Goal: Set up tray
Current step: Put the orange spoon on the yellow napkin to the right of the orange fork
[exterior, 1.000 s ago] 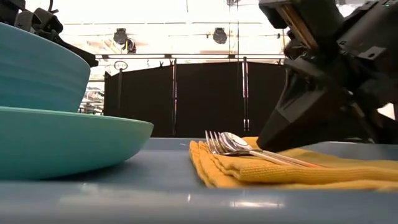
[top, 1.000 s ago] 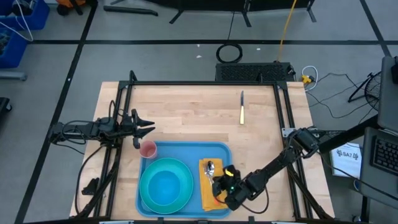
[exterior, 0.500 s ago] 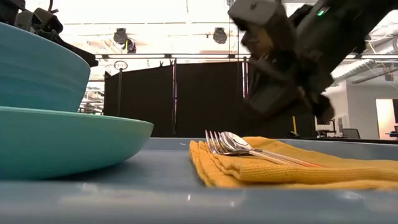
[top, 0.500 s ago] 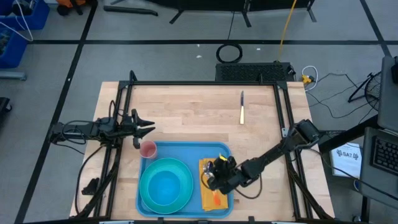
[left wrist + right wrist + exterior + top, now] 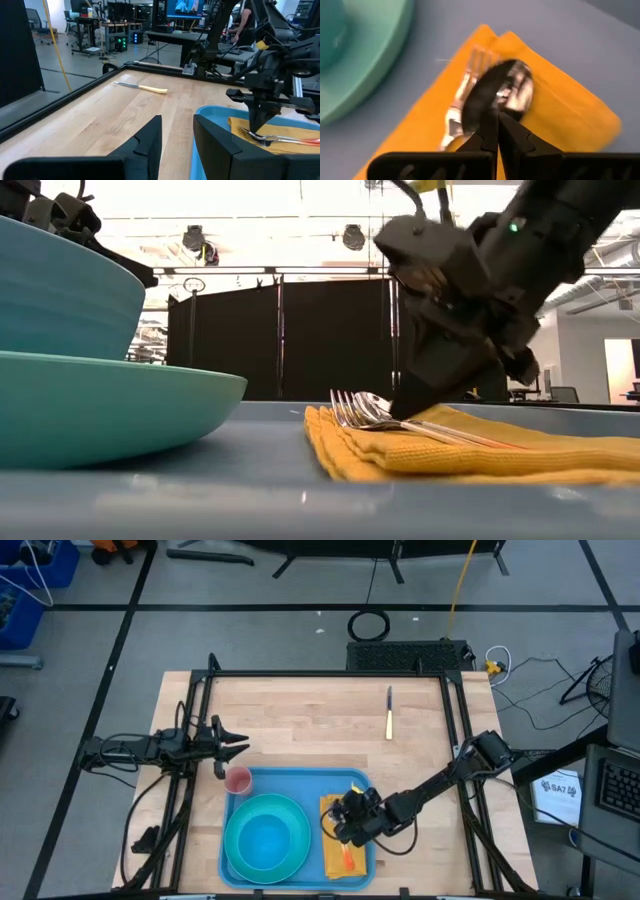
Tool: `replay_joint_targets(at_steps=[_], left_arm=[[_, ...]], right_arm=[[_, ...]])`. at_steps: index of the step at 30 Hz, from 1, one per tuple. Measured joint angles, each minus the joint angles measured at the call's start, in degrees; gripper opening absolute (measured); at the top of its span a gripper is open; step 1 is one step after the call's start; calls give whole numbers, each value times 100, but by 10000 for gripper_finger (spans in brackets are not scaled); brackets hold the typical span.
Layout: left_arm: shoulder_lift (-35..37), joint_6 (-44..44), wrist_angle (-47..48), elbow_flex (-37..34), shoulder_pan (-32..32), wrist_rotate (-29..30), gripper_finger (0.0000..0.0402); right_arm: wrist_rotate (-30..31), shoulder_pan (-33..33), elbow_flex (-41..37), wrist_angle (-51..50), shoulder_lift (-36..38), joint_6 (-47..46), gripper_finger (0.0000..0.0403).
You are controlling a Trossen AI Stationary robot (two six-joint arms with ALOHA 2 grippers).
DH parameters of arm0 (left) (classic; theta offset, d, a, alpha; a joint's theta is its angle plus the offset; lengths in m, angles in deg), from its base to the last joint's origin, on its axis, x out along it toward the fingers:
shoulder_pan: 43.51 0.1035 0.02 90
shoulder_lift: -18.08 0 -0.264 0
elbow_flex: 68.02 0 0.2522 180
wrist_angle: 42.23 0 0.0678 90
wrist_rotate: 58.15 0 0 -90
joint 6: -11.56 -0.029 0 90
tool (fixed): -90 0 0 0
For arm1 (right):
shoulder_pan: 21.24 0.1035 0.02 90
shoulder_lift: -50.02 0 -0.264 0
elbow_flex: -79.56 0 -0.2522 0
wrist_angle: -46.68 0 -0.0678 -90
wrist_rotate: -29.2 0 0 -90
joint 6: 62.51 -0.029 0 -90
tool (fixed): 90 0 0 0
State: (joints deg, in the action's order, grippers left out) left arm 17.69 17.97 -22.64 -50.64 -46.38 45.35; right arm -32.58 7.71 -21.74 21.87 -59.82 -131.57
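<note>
The tray [image 5: 300, 780] lay at the near edge of the counter [image 5: 300, 720], already carrying the teal plate [image 5: 262, 858] with its bowl [image 5: 265, 835], the pink cup [image 5: 238, 780], and the yellow napkin [image 5: 345, 855] with fork [image 5: 465, 90] and spoon [image 5: 507, 90] on it. I judged the setup nearly finished, with only the knife [image 5: 389, 718] left lying well apart on the far counter. My right gripper [image 5: 410, 405] hung just above the spoon with jaws together on nothing, and my left gripper [image 5: 243, 745] waited beside the tray's far left corner, jaws apart.
</note>
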Motion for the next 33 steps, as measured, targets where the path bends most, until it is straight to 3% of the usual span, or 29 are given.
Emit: replay_joint_targets(at_steps=[17, 26, 33], left_arm=[[2, -1, 0, 0, 2, 0, 115], [1, 0, 0, 0, 2, 0, 115], [2, -2, 0, 0, 0, 0, 115]], right_arm=[[-10, 37, -208, 18, 9, -325, 0], [-1071, 37, -71, 96, 11, 55, 0], [-1024, 37, -69, 49, 13, 273, 0]])
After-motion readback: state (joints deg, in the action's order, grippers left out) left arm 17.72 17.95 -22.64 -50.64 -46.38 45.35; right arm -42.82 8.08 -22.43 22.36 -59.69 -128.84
